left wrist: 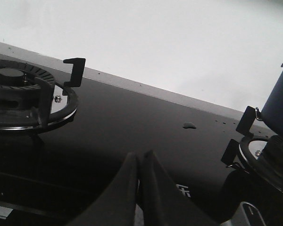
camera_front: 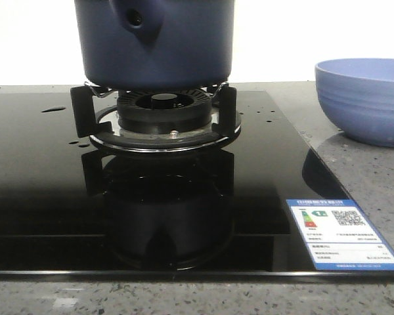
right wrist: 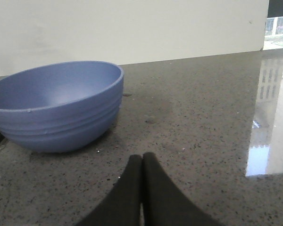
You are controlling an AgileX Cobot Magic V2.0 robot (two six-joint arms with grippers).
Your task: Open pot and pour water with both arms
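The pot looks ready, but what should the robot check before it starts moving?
1. Pot sits level on the burner stand: ok.
2. Lid on or off: cannot tell, the pot's top is out of view.
3. Left gripper open to grab: not ok, fingers are shut and empty.
4. Right gripper open: not ok, shut and empty.
5. Bowl upright and empty on the counter beside the stove: ok.
6. Glass stovetop dry: not ok, water drops lie on it.
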